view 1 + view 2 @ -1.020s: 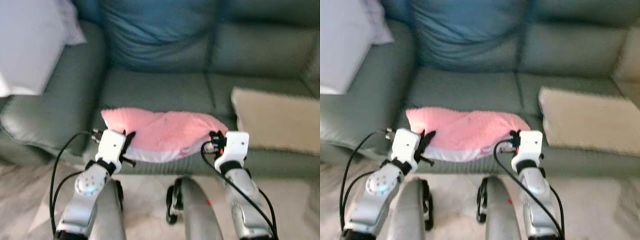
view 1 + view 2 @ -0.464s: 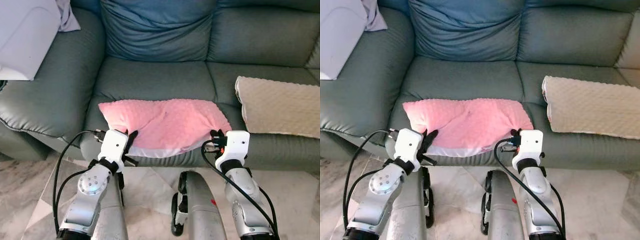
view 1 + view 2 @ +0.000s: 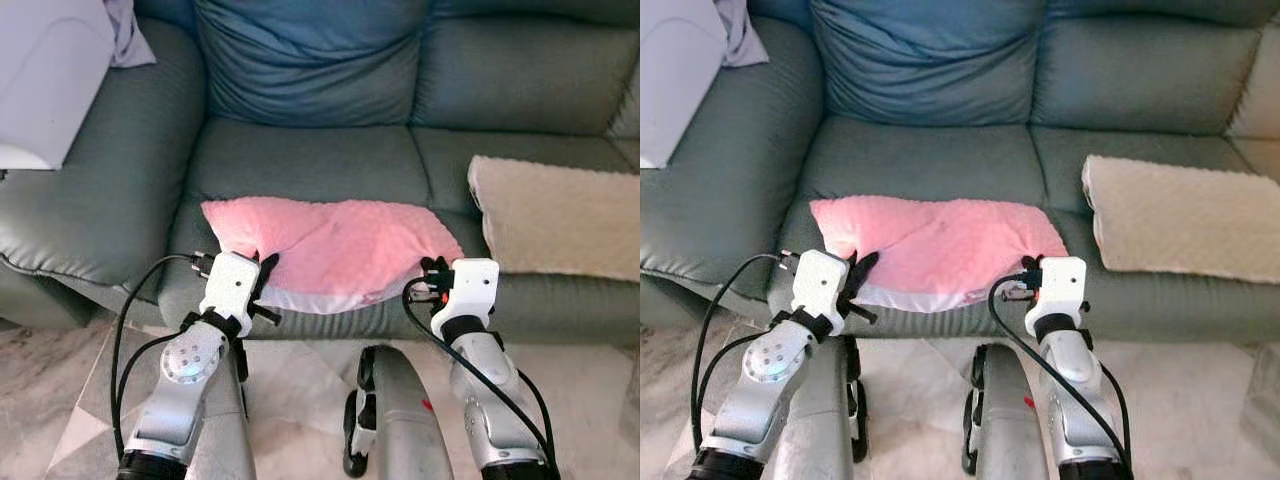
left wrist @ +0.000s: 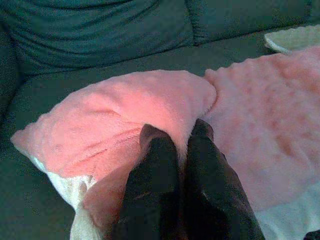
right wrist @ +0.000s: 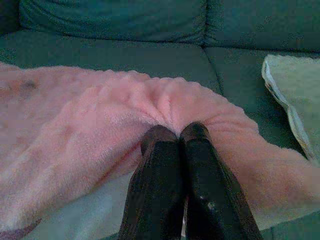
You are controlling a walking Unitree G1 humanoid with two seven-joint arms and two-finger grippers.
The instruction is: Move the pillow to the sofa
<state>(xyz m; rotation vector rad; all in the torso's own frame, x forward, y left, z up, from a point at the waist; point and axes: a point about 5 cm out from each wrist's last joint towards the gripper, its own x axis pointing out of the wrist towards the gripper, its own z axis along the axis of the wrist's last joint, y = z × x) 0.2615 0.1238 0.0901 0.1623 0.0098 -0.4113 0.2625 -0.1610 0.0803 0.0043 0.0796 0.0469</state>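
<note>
Left eye view: pink pillow [image 3: 335,248] held over the green sofa [image 3: 310,160] seat.
Left gripper [image 4: 176,134] and right gripper [image 5: 175,132] each pinch a pillow corner, fingers closed on fabric.

Pillow [image 3: 335,250] pink fuzzy plush, white smooth underside; sofa [image 3: 310,160] smooth semi-gloss leather; beige cushion [image 3: 555,215] nubby matt cloth.

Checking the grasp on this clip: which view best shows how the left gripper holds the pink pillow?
The left wrist view: the left gripper has both black fingers pinched shut on a fold of the pink pillow. The eye views show that gripper at the pillow's left end over the sofa seat, its fingers mostly hidden. The right wrist view shows the right gripper pinching the other end.
</note>
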